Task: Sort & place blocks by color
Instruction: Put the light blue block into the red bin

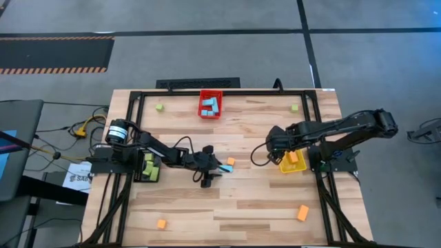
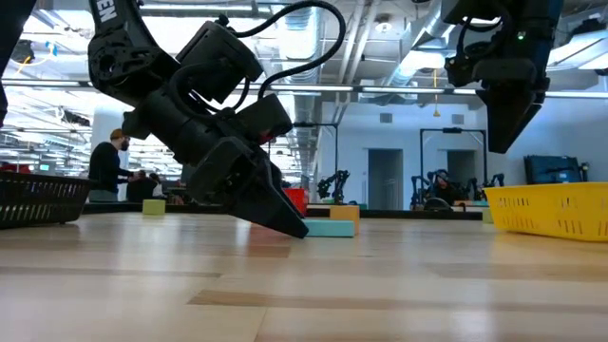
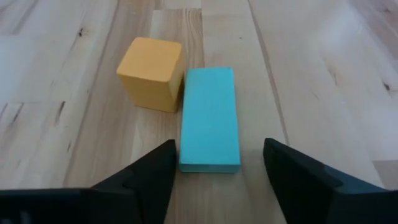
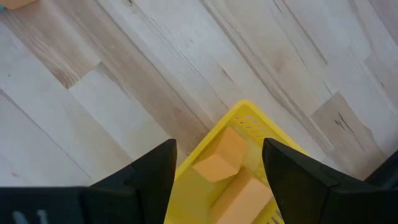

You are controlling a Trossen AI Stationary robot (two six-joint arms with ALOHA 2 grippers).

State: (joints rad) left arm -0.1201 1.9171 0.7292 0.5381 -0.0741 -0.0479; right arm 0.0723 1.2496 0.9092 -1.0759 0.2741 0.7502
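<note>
A light-blue bar [image 3: 209,118] lies flat on the wooden table near its middle, with an orange cube [image 3: 151,73] standing against its far side. My left gripper [image 3: 217,155] is open and low, slanting down. One finger stands on each side of the bar's near end, with a clear gap on one side. In the high view the bar [image 1: 226,168] lies just right of this gripper [image 1: 211,172]. My right gripper [image 4: 217,155] hangs open, holding nothing, above a corner of the yellow bin [image 4: 249,124], which holds orange blocks [image 4: 217,162].
A red bin [image 1: 211,105] with blue blocks stands at the far edge, and a black bin [image 1: 148,167] with green blocks at the left. Loose green blocks [image 1: 159,107] [image 1: 294,107] lie at the far corners. Orange blocks [image 1: 161,224] [image 1: 302,212] lie near the front edge.
</note>
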